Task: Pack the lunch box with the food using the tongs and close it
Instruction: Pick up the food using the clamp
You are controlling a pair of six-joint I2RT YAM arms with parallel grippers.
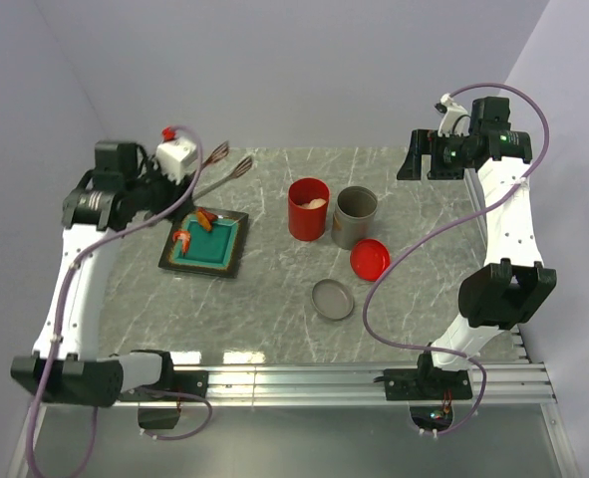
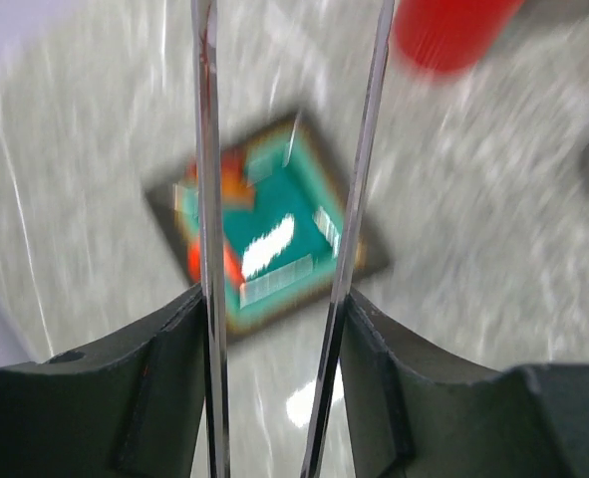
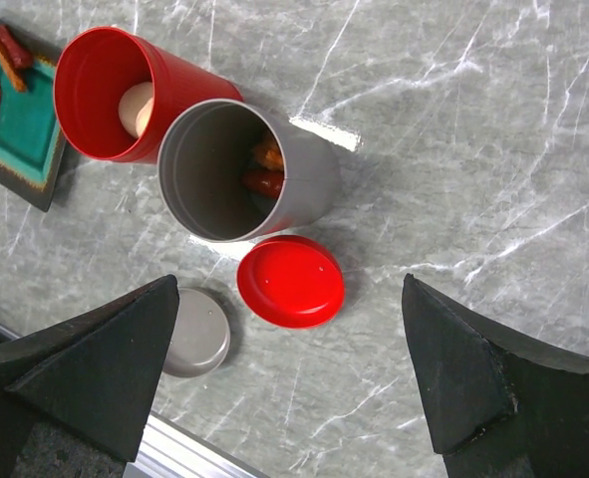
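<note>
Left gripper [image 2: 274,299]: my fingers [image 2: 174,388] are about half open on the tongs [image 2: 206,199]. Both slim metal arms pass between the finger pads, one touching each inner face, and run forward, side by side and slightly apart. The left wrist view is blurred by motion.

Below the tong arms lies the dark square tray [image 2: 374,261] with its teal inside. Orange and red food pieces [image 2: 229,184] sit along one side of it. The tong tips are out of that view, so I cannot tell whether they touch anything.

Right gripper [image 3: 290,289]: my fingers stand wide apart with nothing between them. I hang above the table [image 3: 453,149], well clear of its surface.

Directly below the right gripper lies the round red lid [image 3: 291,281], flat on the table. A grey lid [image 3: 196,334] lies just beside it.

The lunch box [image 3: 189,95] stands upright and uncovered near the tray, with a pale egg-like ball [image 3: 135,108] inside. A grey cylinder [image 3: 309,174] stands touching it, also uncovered, with red and orange bits [image 3: 264,179] inside.
</note>
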